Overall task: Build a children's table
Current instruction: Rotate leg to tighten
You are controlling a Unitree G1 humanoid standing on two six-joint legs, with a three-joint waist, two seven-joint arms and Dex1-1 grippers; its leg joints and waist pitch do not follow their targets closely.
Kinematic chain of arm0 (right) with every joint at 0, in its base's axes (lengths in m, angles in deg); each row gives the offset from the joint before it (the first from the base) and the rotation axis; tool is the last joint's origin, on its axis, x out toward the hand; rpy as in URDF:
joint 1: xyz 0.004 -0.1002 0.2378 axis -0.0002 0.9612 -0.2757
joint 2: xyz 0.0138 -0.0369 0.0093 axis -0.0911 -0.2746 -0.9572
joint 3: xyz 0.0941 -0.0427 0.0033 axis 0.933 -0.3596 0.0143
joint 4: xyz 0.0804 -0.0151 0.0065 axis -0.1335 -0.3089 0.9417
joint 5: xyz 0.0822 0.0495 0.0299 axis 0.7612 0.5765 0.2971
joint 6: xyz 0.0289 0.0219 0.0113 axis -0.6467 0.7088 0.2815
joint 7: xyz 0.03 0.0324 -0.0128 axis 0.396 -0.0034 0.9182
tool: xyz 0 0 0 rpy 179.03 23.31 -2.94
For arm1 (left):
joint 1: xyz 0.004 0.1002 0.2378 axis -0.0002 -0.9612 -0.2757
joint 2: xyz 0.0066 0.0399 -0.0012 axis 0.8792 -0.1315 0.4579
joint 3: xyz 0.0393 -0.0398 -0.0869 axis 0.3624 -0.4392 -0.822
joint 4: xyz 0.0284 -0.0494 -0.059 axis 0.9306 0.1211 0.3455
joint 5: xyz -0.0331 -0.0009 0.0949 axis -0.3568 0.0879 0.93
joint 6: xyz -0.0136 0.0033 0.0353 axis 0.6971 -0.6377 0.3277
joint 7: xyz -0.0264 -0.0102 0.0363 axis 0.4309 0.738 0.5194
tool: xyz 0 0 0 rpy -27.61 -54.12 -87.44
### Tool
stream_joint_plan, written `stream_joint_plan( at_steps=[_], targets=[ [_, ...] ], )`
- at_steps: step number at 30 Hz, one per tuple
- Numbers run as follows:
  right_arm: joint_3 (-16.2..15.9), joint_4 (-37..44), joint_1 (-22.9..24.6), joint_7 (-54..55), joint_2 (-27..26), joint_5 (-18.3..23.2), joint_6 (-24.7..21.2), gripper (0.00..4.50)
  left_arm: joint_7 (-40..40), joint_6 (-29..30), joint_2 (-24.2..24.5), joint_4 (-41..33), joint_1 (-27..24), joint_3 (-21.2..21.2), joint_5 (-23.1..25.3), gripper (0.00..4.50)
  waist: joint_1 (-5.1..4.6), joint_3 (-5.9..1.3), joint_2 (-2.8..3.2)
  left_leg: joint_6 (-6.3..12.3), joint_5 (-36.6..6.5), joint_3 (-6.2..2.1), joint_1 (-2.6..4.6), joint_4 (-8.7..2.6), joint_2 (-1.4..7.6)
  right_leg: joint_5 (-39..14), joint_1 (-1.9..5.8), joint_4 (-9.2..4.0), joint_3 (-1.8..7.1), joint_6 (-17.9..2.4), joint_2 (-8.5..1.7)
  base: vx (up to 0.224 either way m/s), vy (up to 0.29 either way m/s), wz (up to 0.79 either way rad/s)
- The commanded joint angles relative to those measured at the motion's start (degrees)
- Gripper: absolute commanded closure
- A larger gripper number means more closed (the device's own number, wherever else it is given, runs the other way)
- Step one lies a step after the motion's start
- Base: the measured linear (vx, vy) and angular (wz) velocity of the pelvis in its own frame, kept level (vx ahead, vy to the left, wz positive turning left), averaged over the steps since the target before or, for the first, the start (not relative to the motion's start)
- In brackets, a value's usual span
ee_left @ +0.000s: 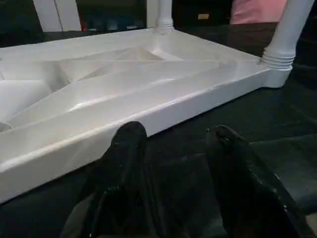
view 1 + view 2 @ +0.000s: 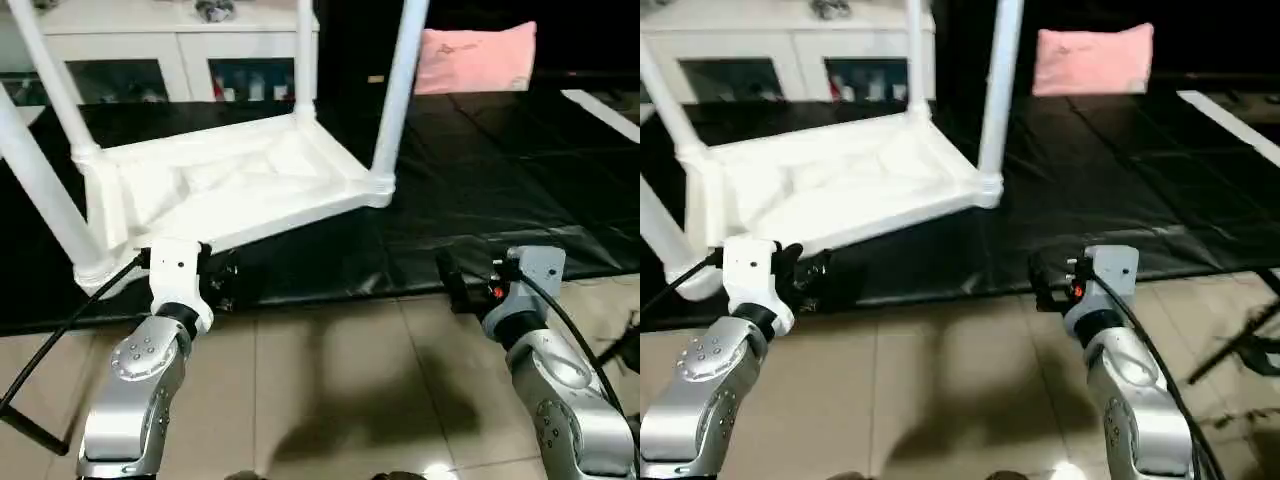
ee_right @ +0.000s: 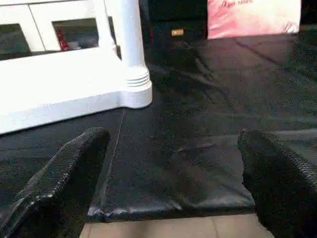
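The children's table lies upside down on a black mat (image 2: 480, 180). Its ribbed white tabletop (image 2: 240, 185) faces up, and white legs rise from the corner sockets: one at the near right (image 2: 400, 80), one at the far right (image 2: 305, 50), one at the near left (image 2: 40, 190), one at the far left. My left gripper (image 2: 222, 280) hovers just in front of the tabletop's near edge (image 1: 148, 116), open part way with nothing between its fingers (image 1: 129, 148). My right gripper (image 2: 455, 285) stands wide open over the mat's front edge (image 3: 163, 210), apart from the near right leg (image 3: 130, 54).
A white glass-door cabinet (image 2: 180, 50) stands behind the table. A pink pillow (image 2: 478, 58) rests at the back right of the mat. Beige floor tiles (image 2: 350, 390) lie under my forearms. A black cable (image 2: 50, 340) trails off my left wrist, and a dark stand (image 2: 1240, 345) sits at the right.
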Motion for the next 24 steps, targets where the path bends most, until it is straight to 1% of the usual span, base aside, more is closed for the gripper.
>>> stream_joint_plan(
  at_steps=[1, 2, 3, 4, 5, 6, 7, 8, 9, 10, 11, 12, 13, 15, 16, 17, 18, 19, 20, 22, 23, 24],
  targets=[
    [-0.6, -0.7, -0.8, -0.7, 0.5, -0.3, 0.2, 0.0, 0.9, 0.0, -0.2, -0.1, 0.5, -0.8, -0.1, 2.27, 4.39, -1.51, 0.73, -2.56, -43.1, 2.22, -5.8, -13.94, 4.96, -10.2, 6.55, 9.54, 1.12, -1.2, 1.53, -0.109, -0.06, 0.04],
    [-0.7, -0.7, -0.9, -0.8, 0.6, -0.4, 0.3, 0.0, 1.0, 0.0, -0.2, -0.1, 0.5, -0.8, -0.2, 2.27, 4.56, -2.6, -2.7, -1.67, -28.7, 5.41, 1.38, -7.77, 2.8, -28.2, -0.53, 4.08, 5.53, 1.9, 0.45, -0.087, -0.126, 0.3],
    [-0.7, -0.7, -1.0, -0.8, 0.6, -0.4, 0.3, 0.0, 1.0, 0.0, -0.2, -0.1, 0.6, -0.8, -0.2, 2.27, 3.45, -2.47, -4.35, -1.86, -17.2, 3.74, 6.78, 3.3, 0.39, -50.4, -7.18, -6.36, 6.25, 2.0, -4.35, -0.007, -0.176, 0.3],
    [-0.8, -0.8, -1.1, -0.8, 0.6, -0.4, 0.2, 0.0, 1.1, 0.0, -0.2, 0.0, 0.8, -0.8, -0.2, 2.27, 3.54, -2.38, -3.9, 1.16, 1.6, 0.91, 2.8, 5.88, -0.51, -60.3, -5.44, -8.06, 10.48, 0.0, -6.12, -0.007, -0.176, 0.3],
    [-0.8, -0.8, -1.2, -0.8, 0.6, -0.3, 0.1, 0.0, 1.1, 0.1, -0.2, 0.0, 0.9, -0.8, -0.2, 2.27, 4.08, -2.41, -3.34, 1.08, 3.0, 0.34, 1.56, 5.17, -0.16, -58.4, -3.52, -7.07, 10.13, -0.7, -6.48, -0.003, -0.111, -0.04],
    [-0.8, -0.8, -1.2, -0.8, 0.6, -0.3, 0.1, 0.0, 1.1, 0.1, -0.3, 0.0, 1.0, -0.8, -0.3, 2.27, 4.35, -2.28, -3.0, -0.27, 0.6, 0.15, 1.58, 3.47, 1.18, -54.0, -2.81, -5.82, 9.19, -1.7, -6.37, 0.0, 0.0, 0.0],
    [-0.9, -0.8, -1.3, -0.8, 0.6, -0.3, 0.0, 0.0, 1.2, 0.1, -0.3, 0.0, 1.1, -0.8, -0.4, 2.27, 4.09, -2.97, -2.45, -3.57, -13.8, 0.94, 2.08, -2.6, 2.35, -27.5, -2.81, -0.64, 5.94, -4.0, 0.42, 0.0, 0.0, 0.0],
    [-0.9, -1.0, -1.2, -0.8, 0.6, -0.5, 0.1, 0.0, 1.2, 0.1, -0.3, 0.1, 1.1, -0.7, -0.3, 2.27, 4.09, -3.33, -1.72, -3.64, -16.3, 1.09, 2.04, -3.32, 2.44, -21.6, -2.31, 0.08, 5.65, -4.6, 1.09, 0.0, 0.0, 0.0],
    [-0.9, -1.0, -1.2, -0.8, 0.6, -0.5, 0.1, 0.0, 1.2, 0.1, -0.3, 0.1, 1.1, -0.7, -0.3, 2.27, 3.84, -3.37, -0.92, -3.65, -19.9, 1.23, 2.01, -4.1, 2.82, -16.6, -2.24, -0.18, 5.82, -5.8, 0.81, 0.0, 0.0, 0.0],
    [-0.9, -1.1, -1.1, -0.9, 0.6, -0.6, 0.2, 0.0, 1.2, 0.1, -0.3, 0.1, 1.2, -0.7, -0.3, 2.27, 3.58, -3.3, -0.61, -3.71, -21.0, 1.11, 1.68, -4.38, 2.84, -16.3, -1.98, -0.29, 5.9, -6.1, 0.68, 0.0, 0.0, 0.0],
    [-0.9, -1.0, -0.9, -0.8, 0.6, -0.7, 0.3, 0.0, 1.1, 0.2, -0.3, 0.2, 1.2, -0.6, -0.3, 2.27, 2.99, -3.27, -0.44, -4.18, -23.2, 0.97, 0.92, -4.76, 2.66, -18.0, -1.49, -0.86, 5.66, -5.8, 0.48, 0.0, 0.0, 0.0],
    [-0.9, -1.0, -0.8, -0.8, 0.6, -0.7, 0.3, 0.0, 1.0, 0.2, -0.3, 0.2, 1.2, -0.6, -0.3, 2.27, 2.99, -3.27, -0.44, -4.18, -23.2, 0.97, 0.92, -4.76, 2.66, -18.0, -1.49, -0.86, 5.66, -5.8, 0.48, 0.0, 0.0, 0.0],
    [-0.9, -1.0, -0.7, -0.7, 0.6, -0.6, 0.3, 0.0, 0.9, 0.2, -0.3, 0.3, 1.3, -0.6, -0.3, 2.27, 2.44, -3.21, -0.91, -3.95, -23.8, 1.11, 0.65, -4.75, 2.46, -20.1, -1.61, -1.56, 5.66, -4.9, 0.2, 0.0, 0.0, 0.0],
    [-0.9, -1.0, -0.7, -0.7, 0.6, -0.6, 0.4, 0.0, 0.8, 0.2, -0.3, 0.4, 1.4, -0.6, -0.3, 2.27, 2.16, -3.23, -0.89, -3.72, -23.6, 1.16, 0.45, -4.73, 2.35, -21.9, -1.58, -1.99, 5.64, -4.2, -0.03, 0.0, 0.0, 0.0],
    [-0.9, -1.1, -0.7, -0.7, 0.6, -0.6, 0.4, 0.0, 0.7, 0.2, -0.3, 0.5, 1.4, -0.5, -0.3, 2.27, 2.1, -3.34, -0.99, -3.5, -22.8, 1.2, 0.34, -4.77, 2.32, -21.9, -1.5, -2.1, 5.64, -4.0, -0.08, 0.0, 0.0, 0.0],
    [-0.8, -1.2, -0.8, -0.7, 0.5, -0.7, 0.4, 0.0, 0.5, 0.2, -0.2, 0.9, 1.9, -0.5, -0.5, 2.27, 2.07, -3.36, -0.91, -3.44, -22.3, 1.22, 0.29, -4.77, 2.31, -21.5, -1.52, -2.11, 5.69, -4.0, -0.1, 0.0, 0.0, 0.0],
    [-0.8, -1.2, -0.8, -0.7, 0.5, -0.7, 0.4, 0.0, 0.5, 0.2, -0.2, 0.9, 1.9, -0.5, -0.5, 2.27, 2.01, -3.33, -0.99, -3.35, -22.0, 1.32, 0.31, -4.73, 2.3, -21.2, -1.67, -2.2, 5.75, -4.1, -0.07, 0.0, 0.0, 0.0],
    [-0.8, -1.3, -0.9, -0.7, 0.5, -0.8, 0.5, 0.0, 0.5, 0.3, -0.2, 1.2, 2.2, -0.6, -0.6, 2.27, 1.88, -3.34, -1.18, -2.89, -21.3, 1.61, 0.47, -4.51, 2.27, -20.8, -1.95, -2.28, 5.98, -4.4, -0.08, 0.0, 0.0, 0.0],
    [-0.9, -1.3, -0.9, -0.7, 0.5, -0.8, 0.5, 0.0, 0.4, 0.3, -0.2, 1.2, 2.2, -0.7, -0.6, 2.27, 1.8, -3.43, -1.26, -2.7, -20.6, 1.68, 0.36, -4.45, 2.27, -20.3, -1.85, -2.2, 6.02, -4.6, -0.1, 0.0, 0.0, 0.0],
    [-0.9, -1.3, -0.8, -0.7, 0.5, -0.9, 0.4, 0.0, 0.5, 0.4, -0.3, 1.2, 2.2, -0.9, -0.9, 2.27, 1.68, -3.65, -1.37, -2.04, -17.7, 1.94, 0.06, -4.34, 2.38, -17.4, -1.63, -1.82, 6.09, -5.4, -0.02, 0.0, 0.0, 0.0],
    [-0.9, -1.3, -0.8, -0.7, 0.5, -0.9, 0.4, 0.0, 0.5, 0.4, -0.3, 1.2, 2.2, -0.9, -0.9, 2.27, 1.68, -3.7, -1.4, -1.92, -17.0, 2.02, -0.01, -4.31, 2.41, -16.4, -1.57, -1.73, 6.12, -5.6, -0.02, 0.0, 0.0, 0.0],
    [-0.9, -1.3, -0.8, -0.7, 0.5, -0.9, 0.4, 0.0, 0.5, 0.5, -0.4, 1.2, 2.2, -1.0, -1.0, 2.27, 1.72, -3.89, -1.43, -1.5, -15.2, 2.19, -0.07, -4.16, 2.46, -14.5, -1.45, -1.53, 6.11, -6.1, 0.03, 0.05, -0.012, 0.0]
  ],
)
